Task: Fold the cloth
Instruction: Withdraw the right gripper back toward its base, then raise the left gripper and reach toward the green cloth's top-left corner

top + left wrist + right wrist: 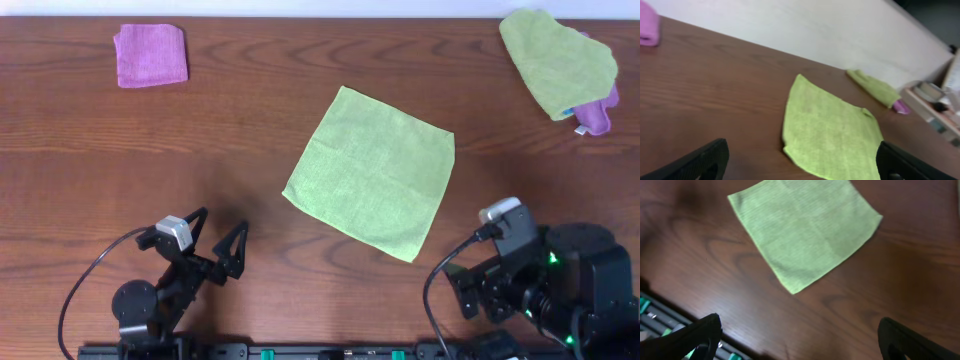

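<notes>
The green cloth point(372, 172) lies flat in a single layer on the table point(250, 130), just to the 3 o'clock side of the middle in the overhead view. It is turned askew, so its corners point to about 12, 3, 5 and 9 o'clock. No corner is lifted, and nothing of mine touches it.

My left gripper point(218, 238) sits at about 8 o'clock from the cloth, apart from it, with its jaws spread wide. In the left wrist view only the two dark fingertips point(705, 160) show, cut off at the bottom corners, with the cloth point(832, 132) lying between and beyond them.

My right gripper point(799, 330) is at about 5 o'clock from the cloth. From overhead its fingers show beside the wrist housing. The right wrist view shows them, one tip point(702, 335) in each bottom corner, jaws wide, with the cloth point(802, 227) ahead at 12 o'clock.

Further out, a folded pink cloth point(151, 55) rests at 10 o'clock. At 2 o'clock there is a crumpled green heap point(558, 60) over a purple cloth point(598, 115), mostly covered. In the left wrist view, blurred items on a shelf point(935, 100) at 3 o'clock are too soft to identify
</notes>
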Robot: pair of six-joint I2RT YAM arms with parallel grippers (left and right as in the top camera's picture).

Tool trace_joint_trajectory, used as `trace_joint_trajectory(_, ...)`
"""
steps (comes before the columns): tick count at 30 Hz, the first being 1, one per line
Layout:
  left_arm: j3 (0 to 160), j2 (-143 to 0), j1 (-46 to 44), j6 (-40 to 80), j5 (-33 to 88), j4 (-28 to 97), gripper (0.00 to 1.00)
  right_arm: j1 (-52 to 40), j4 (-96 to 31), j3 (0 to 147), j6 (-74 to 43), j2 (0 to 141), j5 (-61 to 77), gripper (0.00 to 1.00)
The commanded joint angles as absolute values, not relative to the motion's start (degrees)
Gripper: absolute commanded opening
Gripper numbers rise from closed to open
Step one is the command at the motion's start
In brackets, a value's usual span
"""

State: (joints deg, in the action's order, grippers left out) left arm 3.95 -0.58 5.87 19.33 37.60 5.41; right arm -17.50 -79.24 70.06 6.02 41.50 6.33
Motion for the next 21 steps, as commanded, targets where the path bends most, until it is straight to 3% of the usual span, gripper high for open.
trace_joint_trajectory(1, 2.9, -0.3, 5.6, 22.6, 42.8, 2.4, 0.95, -18.4, -79.6, 70.3, 5.1, 41.4, 12.2, 0.99)
trace_joint_trajectory(8, 2.9, -0.3, 5.6, 28.7, 46.0, -7.4, 0.95, -18.4, -79.6, 70.3, 4.4, 41.4, 18.4, 0.99)
trace_joint_trajectory(14, 2.9, -0.3, 5.6, 31.0, 60.1, -12.8, 0.95, -18.4, -79.6, 70.3, 3.2, 41.4, 22.8, 0.99)
trace_joint_trajectory(19, 2.9, -0.3, 5.6, 34.5, 59.8, -15.4, 1.0, -18.4, -79.5, 70.3, 3.2, 41.4, 22.9, 0.99)
trace_joint_trajectory(21, 2.9, -0.3, 5.6, 34.7, 59.0, -13.9, 0.86, -18.4, -79.6, 70.3, 3.2, 41.4, 22.9, 0.99)
